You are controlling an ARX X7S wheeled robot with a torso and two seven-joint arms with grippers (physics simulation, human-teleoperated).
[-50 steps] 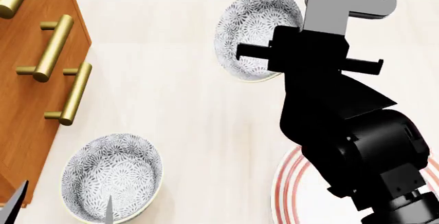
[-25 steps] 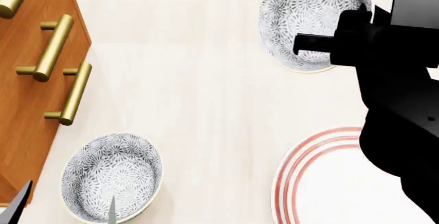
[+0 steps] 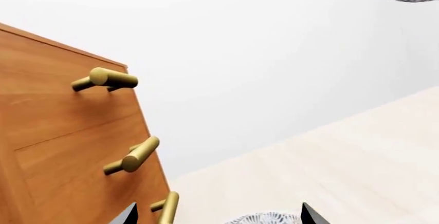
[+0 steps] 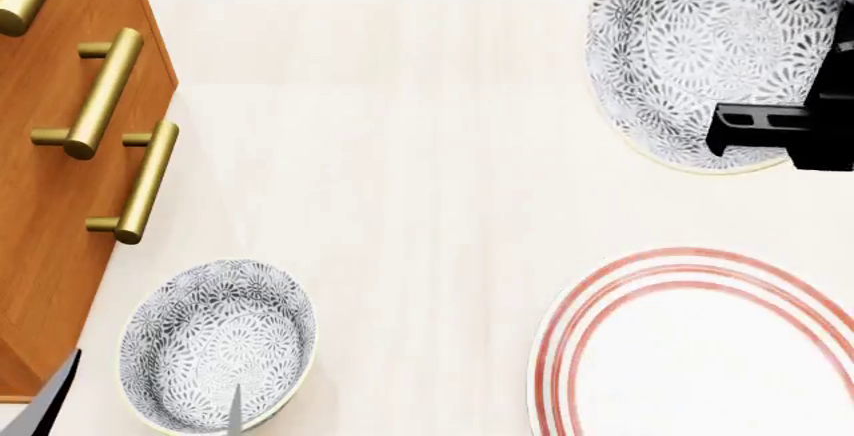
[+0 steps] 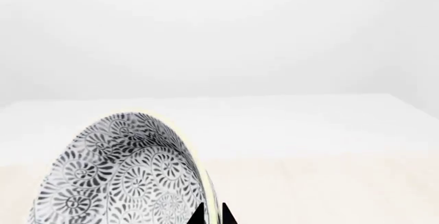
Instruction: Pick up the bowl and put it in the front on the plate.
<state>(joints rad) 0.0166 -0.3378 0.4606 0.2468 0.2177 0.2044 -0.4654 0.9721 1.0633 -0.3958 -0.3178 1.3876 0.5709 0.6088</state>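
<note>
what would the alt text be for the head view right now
The right gripper grips the rim of a grey-blue floral bowl at upper right, above a red-ringed white plate on a pale countertop. A second floral bowl sits at lower left beside a wooden cabinet with brass handles.

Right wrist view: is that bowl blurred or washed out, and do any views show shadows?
Right wrist view: the bowl is sharp, its rim blending into the pale background. Head view: flat light, no clear shadows under the plate. Left wrist view: crisp, no glare.
</note>
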